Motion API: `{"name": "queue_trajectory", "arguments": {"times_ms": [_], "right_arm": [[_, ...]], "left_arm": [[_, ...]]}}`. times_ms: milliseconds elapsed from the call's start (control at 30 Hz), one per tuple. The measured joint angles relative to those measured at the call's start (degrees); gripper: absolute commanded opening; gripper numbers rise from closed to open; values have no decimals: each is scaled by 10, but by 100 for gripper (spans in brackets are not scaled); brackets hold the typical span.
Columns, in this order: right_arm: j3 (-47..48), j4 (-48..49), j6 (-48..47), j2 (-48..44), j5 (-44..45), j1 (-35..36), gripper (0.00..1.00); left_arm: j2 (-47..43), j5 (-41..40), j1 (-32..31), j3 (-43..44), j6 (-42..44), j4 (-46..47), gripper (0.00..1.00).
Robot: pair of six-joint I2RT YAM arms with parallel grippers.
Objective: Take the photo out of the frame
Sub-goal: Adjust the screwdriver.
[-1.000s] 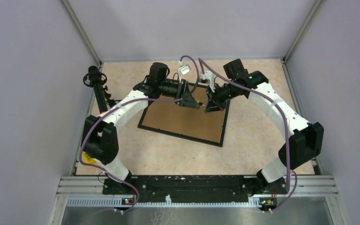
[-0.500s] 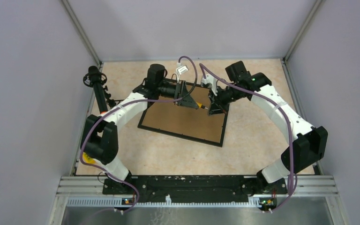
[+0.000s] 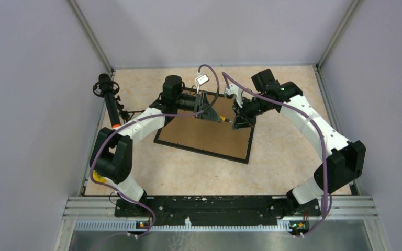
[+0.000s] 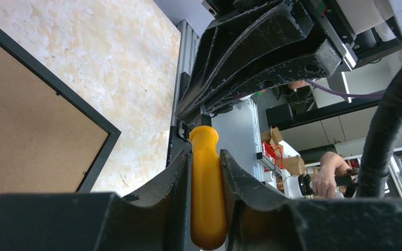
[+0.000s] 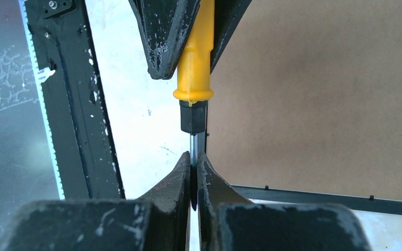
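Note:
The frame [image 3: 204,137] lies face down on the table, its brown fibreboard back up inside a thin black border. It also shows in the left wrist view [image 4: 26,136] and in the right wrist view [image 5: 314,94]. The photo is hidden. My left gripper [image 3: 212,113] is shut on the yellow handle of a screwdriver [image 4: 207,193], held above the frame, a little right of its middle. My right gripper [image 3: 236,122] is shut on the screwdriver's metal shaft [image 5: 193,144], facing the left gripper; the yellow handle [image 5: 194,63] shows between the left fingers [image 5: 162,36].
A black camera stand [image 3: 107,94] stands at the far left of the beige table. Grey walls close in the left, back and right. A black rail [image 3: 220,205] carries both arm bases at the near edge.
Both grippers have barely moved over the frame, a little right of its middle, still joined on the screwdriver. The frame has not moved.

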Motion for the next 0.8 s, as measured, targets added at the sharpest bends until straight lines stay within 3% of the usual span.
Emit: {"name": "queue_trajectory", "arguments": {"times_ms": [200,367,433,467,567,633,800], "right_arm": [[-1,-1,-2,0,-1,0,0],[-1,-1,-5,0,-3,0,0],[-1,-1,-5,0,-3,0,0],[-1,-1,-4,0,-4,0,5],[-2,4,3,0,0,0,55],[-9,16,20,-2,2,-3,78],[-41,85,82,-4,-5,-60,83]], "left_arm": [[0,0,1,-2,-23,33,38],[0,-1,2,-3,-40,53,26],[0,-1,3,-3,-43,58,15],[0,-3,3,-4,-43,59,9],[0,-5,3,-8,-47,66,0],[0,-6,3,-9,-48,68,0],[2,-53,3,-8,-20,53,0]]}}
